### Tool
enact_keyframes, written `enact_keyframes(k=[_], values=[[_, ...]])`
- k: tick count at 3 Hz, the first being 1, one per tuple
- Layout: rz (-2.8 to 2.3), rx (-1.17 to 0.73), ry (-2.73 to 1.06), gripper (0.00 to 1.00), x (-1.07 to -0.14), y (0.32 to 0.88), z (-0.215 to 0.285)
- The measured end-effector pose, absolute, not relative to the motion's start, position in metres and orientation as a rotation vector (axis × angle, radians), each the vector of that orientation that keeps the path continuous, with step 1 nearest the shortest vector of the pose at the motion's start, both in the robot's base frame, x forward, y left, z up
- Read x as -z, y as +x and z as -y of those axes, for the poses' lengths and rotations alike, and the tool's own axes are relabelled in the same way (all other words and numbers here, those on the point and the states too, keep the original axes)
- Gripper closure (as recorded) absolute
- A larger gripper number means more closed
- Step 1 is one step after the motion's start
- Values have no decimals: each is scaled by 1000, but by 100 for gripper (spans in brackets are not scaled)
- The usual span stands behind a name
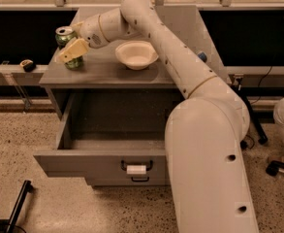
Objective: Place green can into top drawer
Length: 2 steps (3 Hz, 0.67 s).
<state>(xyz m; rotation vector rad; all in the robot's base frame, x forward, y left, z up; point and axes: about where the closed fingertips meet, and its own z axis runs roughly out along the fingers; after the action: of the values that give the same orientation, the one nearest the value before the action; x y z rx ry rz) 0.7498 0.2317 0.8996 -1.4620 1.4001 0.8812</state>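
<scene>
The green can stands upright at the left front of the grey cabinet's top. My gripper has reached it from the right. It is open, with one beige finger across the can's front and the other behind it. The can rests on the cabinet top. The top drawer is pulled out wide below, its inside bare, and its dark handle carries a white label. My white arm runs from the lower right over the drawer's right side.
A white bowl sits on the cabinet top, right of the can. A small blue object peeks out behind my arm. The lower drawer's handle shows under the open drawer. A black leg stands on the speckled floor at lower left.
</scene>
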Motion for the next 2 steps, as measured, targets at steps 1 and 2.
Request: enact_keyframes(k=[1,2], values=[[-1366,-942,-1464,38,-897,743,-241],[-1239,-1000,-1442,61,-908,738,-246]])
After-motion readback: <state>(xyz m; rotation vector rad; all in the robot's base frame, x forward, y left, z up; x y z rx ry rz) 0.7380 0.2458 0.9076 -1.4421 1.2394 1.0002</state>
